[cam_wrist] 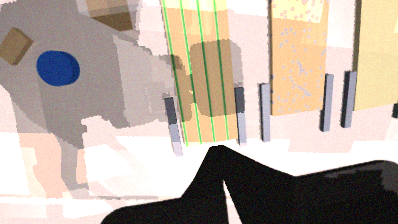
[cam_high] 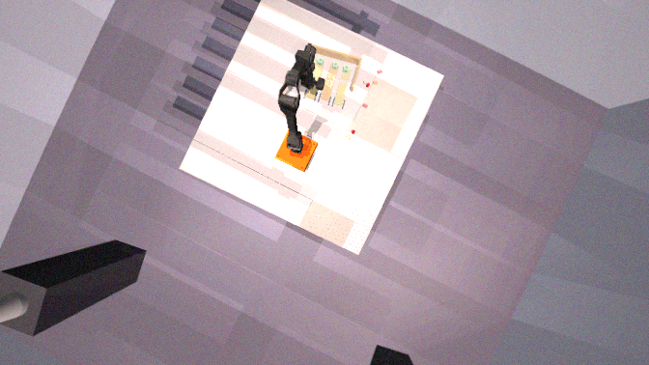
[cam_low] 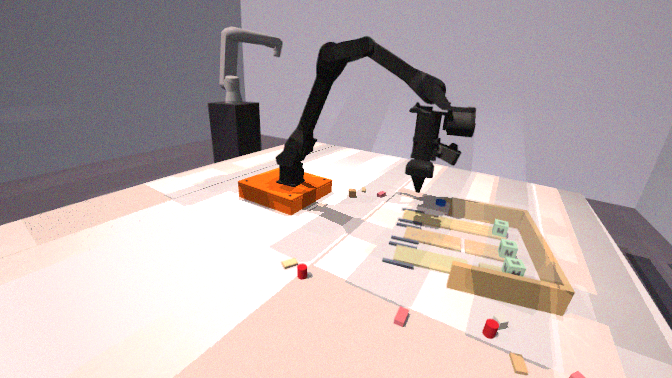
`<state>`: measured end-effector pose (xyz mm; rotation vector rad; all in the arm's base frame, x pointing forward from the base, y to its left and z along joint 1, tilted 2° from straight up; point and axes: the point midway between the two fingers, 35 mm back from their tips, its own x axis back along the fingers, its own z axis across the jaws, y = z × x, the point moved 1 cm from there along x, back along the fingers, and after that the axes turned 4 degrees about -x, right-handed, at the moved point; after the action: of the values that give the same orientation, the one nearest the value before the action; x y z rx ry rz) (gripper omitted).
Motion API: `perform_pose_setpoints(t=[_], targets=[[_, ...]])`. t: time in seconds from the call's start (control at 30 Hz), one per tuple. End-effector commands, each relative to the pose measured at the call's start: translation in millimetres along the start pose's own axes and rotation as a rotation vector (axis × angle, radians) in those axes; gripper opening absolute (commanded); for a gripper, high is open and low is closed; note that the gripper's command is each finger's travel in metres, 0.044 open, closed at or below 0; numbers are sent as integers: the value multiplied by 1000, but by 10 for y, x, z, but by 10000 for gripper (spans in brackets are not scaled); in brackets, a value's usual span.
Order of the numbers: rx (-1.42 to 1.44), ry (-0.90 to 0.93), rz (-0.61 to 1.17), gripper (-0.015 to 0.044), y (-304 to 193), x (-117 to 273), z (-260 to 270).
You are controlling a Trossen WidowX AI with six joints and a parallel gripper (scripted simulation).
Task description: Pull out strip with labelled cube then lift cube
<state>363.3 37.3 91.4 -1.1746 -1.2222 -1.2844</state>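
Observation:
My gripper [cam_low: 418, 190] [cam_wrist: 216, 152] is shut and empty, pointing down above the table, by the open end of the green-lined strip [cam_low: 450, 223] [cam_wrist: 207, 30]. That strip looks unbroken in the exterior view and runs to a green M cube [cam_low: 500, 228] [cam_high: 320, 62]. The speckled middle strip [cam_low: 432, 239] [cam_wrist: 300, 60] has a gap before the piece under a second M cube [cam_low: 508, 248] [cam_high: 335, 66]. The plain yellow strip [cam_low: 425, 258] [cam_wrist: 377, 65] also shows a gap before the third M cube [cam_low: 514, 267] [cam_high: 346, 69]. The cubes are outside the wrist view.
A wooden wall [cam_low: 505, 285] [cam_high: 338, 53] encloses the cubes on three sides. Short dark rails [cam_low: 398, 263] [cam_wrist: 264, 112] flank the strips' open ends. A blue disc [cam_low: 440, 202] [cam_wrist: 57, 68] and a brown block [cam_wrist: 15, 46] lie beside the lined strip. Red cylinders [cam_low: 302, 271] [cam_low: 490, 328] lie farther off.

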Motion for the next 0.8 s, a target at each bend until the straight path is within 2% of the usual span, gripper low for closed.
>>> perform_pose_setpoints(t=[0.0, 0.77], targets=[[-3, -4, 7, 0, 10, -92, -2], [-3, -4, 7, 0, 19, -471, -19]])
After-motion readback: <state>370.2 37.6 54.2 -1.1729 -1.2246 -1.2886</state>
